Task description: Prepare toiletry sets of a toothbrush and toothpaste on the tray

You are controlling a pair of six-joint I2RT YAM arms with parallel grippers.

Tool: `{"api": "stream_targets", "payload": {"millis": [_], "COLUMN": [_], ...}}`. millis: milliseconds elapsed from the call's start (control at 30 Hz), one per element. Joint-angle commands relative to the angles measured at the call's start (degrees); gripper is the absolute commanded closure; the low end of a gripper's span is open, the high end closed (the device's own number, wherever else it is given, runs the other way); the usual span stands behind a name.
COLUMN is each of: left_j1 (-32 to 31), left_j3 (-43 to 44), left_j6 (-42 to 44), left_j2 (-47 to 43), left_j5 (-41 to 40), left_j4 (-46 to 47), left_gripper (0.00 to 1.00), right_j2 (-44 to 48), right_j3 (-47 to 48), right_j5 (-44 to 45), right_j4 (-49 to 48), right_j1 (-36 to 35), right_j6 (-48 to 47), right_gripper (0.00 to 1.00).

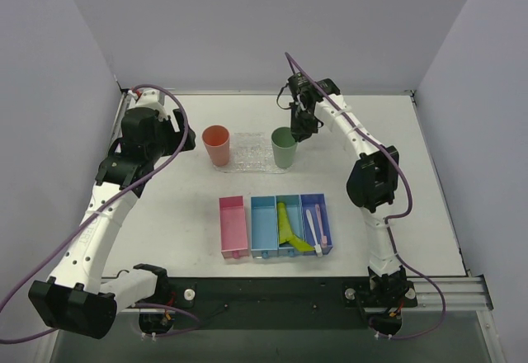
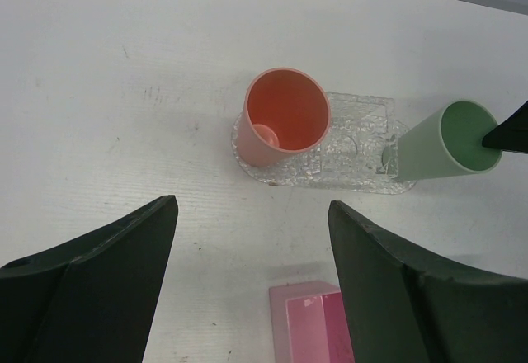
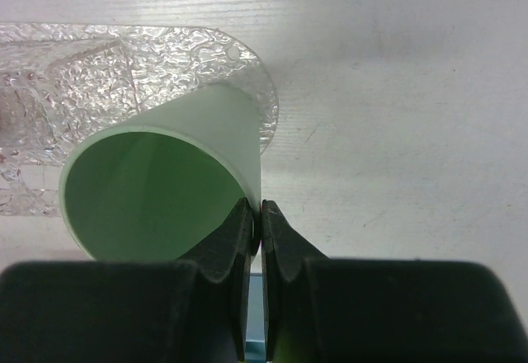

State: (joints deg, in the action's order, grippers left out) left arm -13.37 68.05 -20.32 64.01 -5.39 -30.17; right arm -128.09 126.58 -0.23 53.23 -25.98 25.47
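Clear bumpy tray (image 3: 177, 49) lies just beyond the right gripper (image 3: 257, 214), its long axis crosswise to the jaws, which pinch the rim of the green cup (image 3: 157, 190). The left gripper (image 2: 252, 208) hangs wide open, empty. The toothbrush (image 1: 311, 219) and toothpaste (image 1: 285, 224) lie lengthwise in bins (image 1: 262, 214), well apart from both jaws.

This is a robotics lab test cell, not a lived-in room. A plain white table (image 1: 412, 214) fills the frame, boxed in by bare pale walls (image 1: 272, 25) at left, top and right. Along the bottom edge, the left arm (image 1: 103, 223) and right arm (image 1: 373, 177), both white-and-black robot arms, are bolted to a black base plate (image 1: 272, 293) beside an aluminium rail (image 1: 445, 293) at lower right. Purple cables (image 1: 295, 68) loop off them. At centre sit staged props: an orange cup (image 1: 217, 144), a green cup (image 1: 285, 147), a clear tray (image 1: 250, 153) and a row of pink and blue bins (image 1: 264, 224).
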Motion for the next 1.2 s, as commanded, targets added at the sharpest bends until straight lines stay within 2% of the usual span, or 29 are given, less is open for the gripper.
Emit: {"api": "stream_targets", "payload": {"millis": [0,567,1167], "left_j1": [0.4,0.5,0.7], "left_j3": [1.6,1.5,1.3], "left_j6": [0.5,0.5,1.0], "left_j2": [0.2,0.3,-0.2], "left_j5": [-0.4,-0.4,0.2], "left_j4": [1.9,1.8,1.9], "left_gripper": [0.16,0.16,0.16], "right_j2": [-0.4,-0.5,1.1], "right_j3": [2.1,2.4,3.1], "right_j5": [2.1,2.3,1.5], "right_j4": [2.7,2.6,0.8], "right_j1": [-0.5,-0.4,-0.5], "right_j6": [-0.2,0.0,0.6], "right_gripper": [1.00,0.84,0.78]}}
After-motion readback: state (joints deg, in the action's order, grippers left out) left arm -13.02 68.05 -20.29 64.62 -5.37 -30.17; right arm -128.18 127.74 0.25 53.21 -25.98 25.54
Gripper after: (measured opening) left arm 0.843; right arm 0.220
